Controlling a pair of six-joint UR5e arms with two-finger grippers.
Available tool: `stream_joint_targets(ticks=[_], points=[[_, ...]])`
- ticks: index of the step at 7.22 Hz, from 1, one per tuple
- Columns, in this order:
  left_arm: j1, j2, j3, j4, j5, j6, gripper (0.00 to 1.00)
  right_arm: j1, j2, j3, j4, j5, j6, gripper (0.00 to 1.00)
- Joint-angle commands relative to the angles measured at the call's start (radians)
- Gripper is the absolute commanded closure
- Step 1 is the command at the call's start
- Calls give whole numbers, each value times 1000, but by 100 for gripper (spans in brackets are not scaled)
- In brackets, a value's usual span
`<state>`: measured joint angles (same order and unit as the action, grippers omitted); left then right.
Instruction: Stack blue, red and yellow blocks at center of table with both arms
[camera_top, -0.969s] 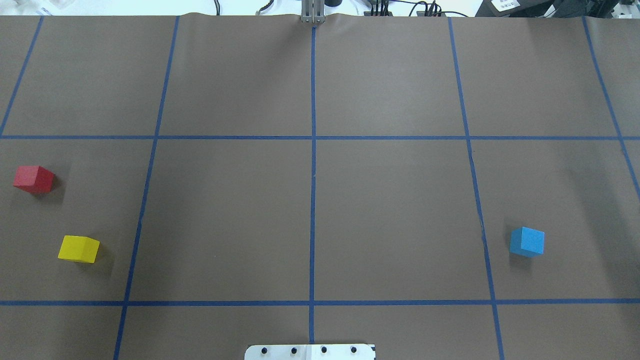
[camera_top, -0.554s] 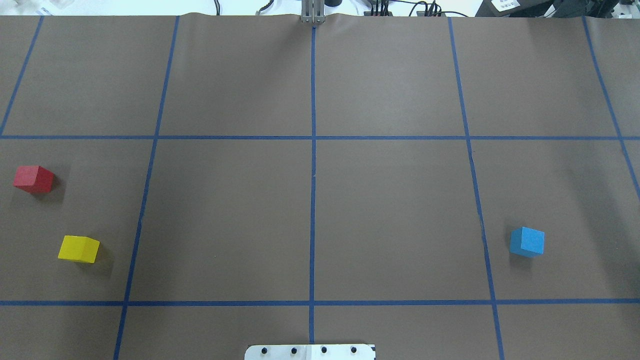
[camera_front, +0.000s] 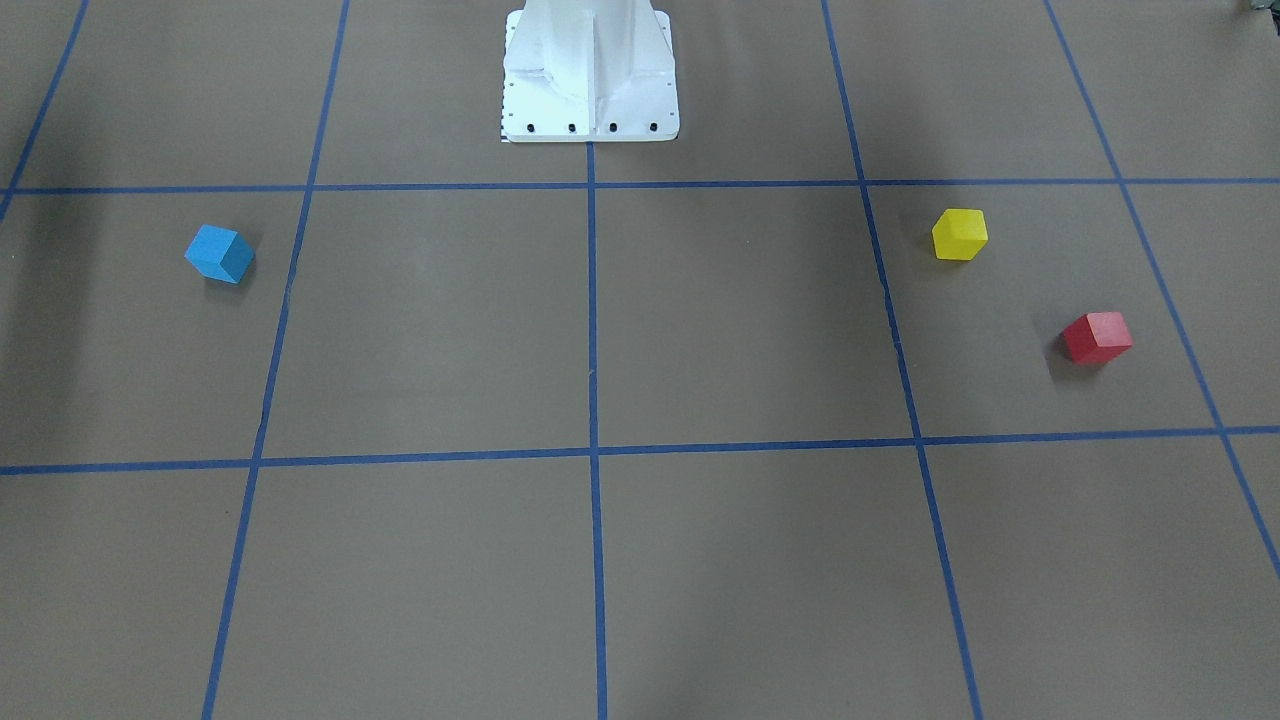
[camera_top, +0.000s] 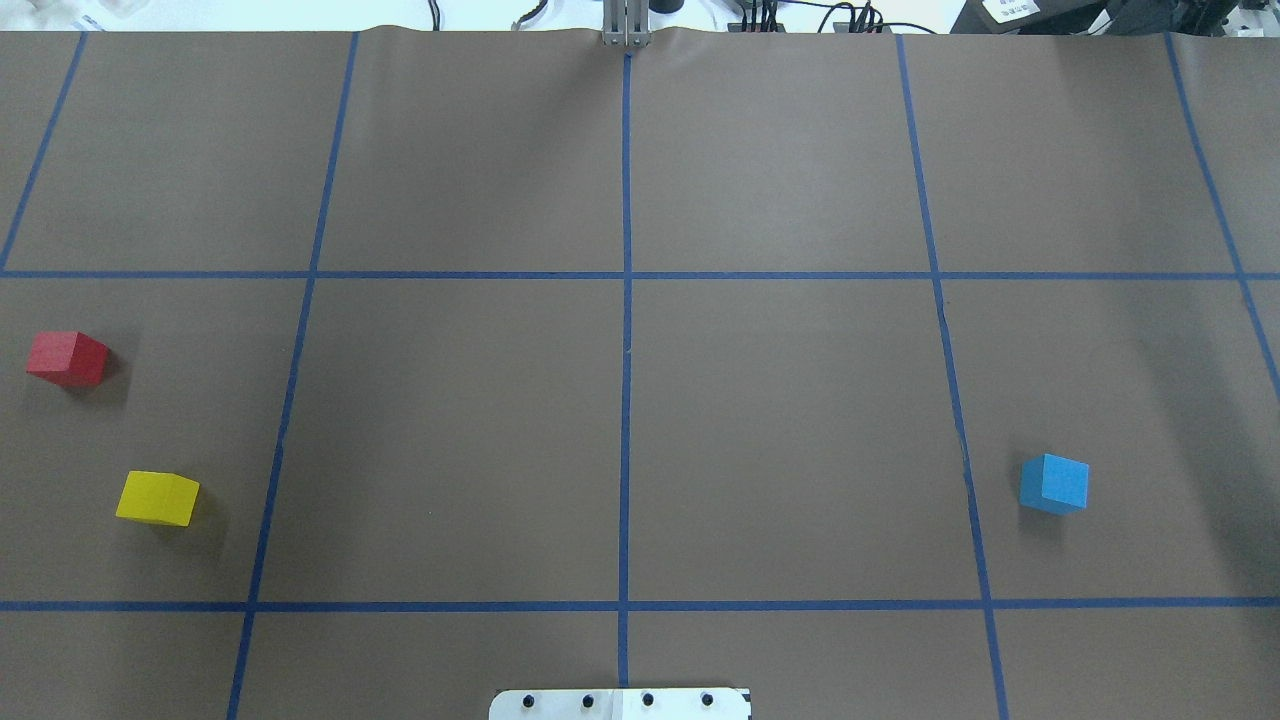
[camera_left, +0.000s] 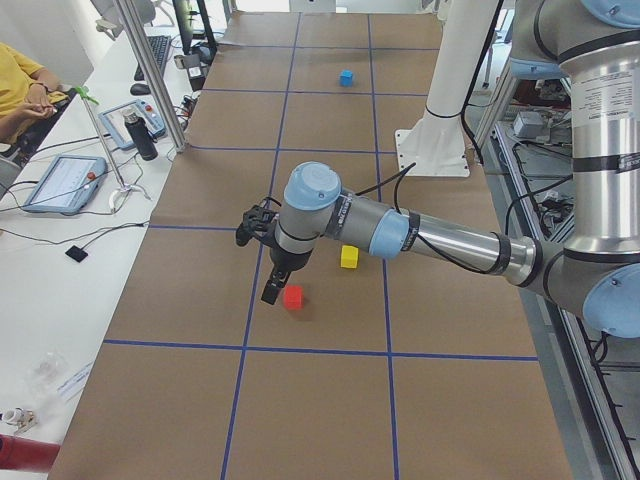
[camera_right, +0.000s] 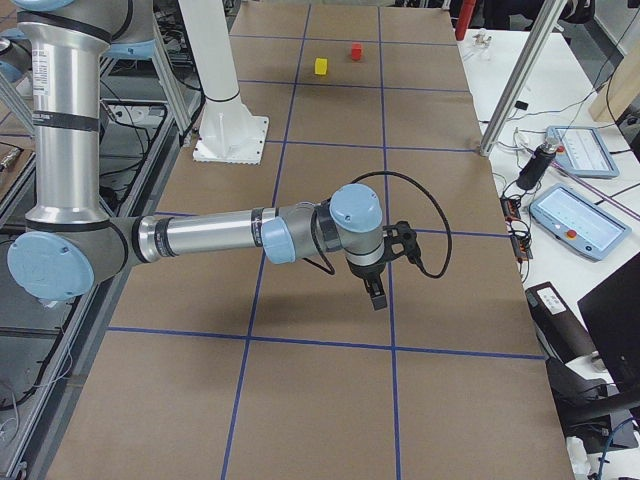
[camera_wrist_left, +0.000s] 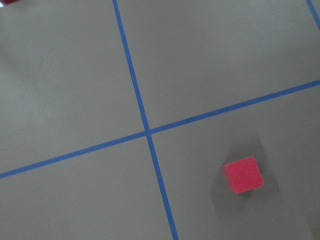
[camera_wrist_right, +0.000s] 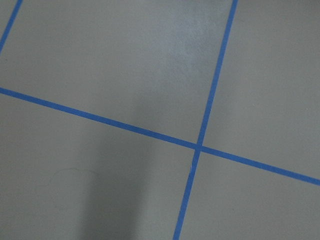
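The red block (camera_top: 67, 358) and the yellow block (camera_top: 158, 498) lie apart at the table's left side. The blue block (camera_top: 1054, 484) lies at the right side. Neither gripper shows in the overhead or front-facing views. In the exterior left view my left gripper (camera_left: 270, 292) hangs above the table just beside the red block (camera_left: 293, 297); I cannot tell if it is open. The left wrist view shows the red block (camera_wrist_left: 243, 174) below and to the right. In the exterior right view my right gripper (camera_right: 377, 296) hangs over bare table; I cannot tell its state.
Blue tape lines (camera_top: 626, 400) divide the brown table into squares. The white robot base (camera_front: 590, 70) stands at the table's near-robot edge. A side desk with tablets (camera_left: 62, 183) and metal posts (camera_left: 150, 75) runs along the far edge.
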<state>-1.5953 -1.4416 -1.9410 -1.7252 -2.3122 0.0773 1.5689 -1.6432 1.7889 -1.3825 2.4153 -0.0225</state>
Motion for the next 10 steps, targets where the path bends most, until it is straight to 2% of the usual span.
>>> stream_joint_targets(ticks=[1,2,4,5,7,8,10], points=[[0,-10,10,-19,-4,2,0,-91,-19,16,180,25,350,0],[0,-10,10,-19,-4,2,0,-193,-42,29,274,-16,498,0],[0,-10,5,-20,-4,4,0,-420,-123,191,290,-192,762,0],[0,-11,8,-42,-4,2,0,-543,-133,219,290,-293,870,0],[0,-7,13,-66,-4,1,0,-798,-164,231,333,-520,1080,0],[0,-7,13,-67,-4,1,0,-898,-199,231,389,-604,1167,0],[0,-3,11,-68,-4,2,0,-1042,-213,241,396,-733,1289,0]])
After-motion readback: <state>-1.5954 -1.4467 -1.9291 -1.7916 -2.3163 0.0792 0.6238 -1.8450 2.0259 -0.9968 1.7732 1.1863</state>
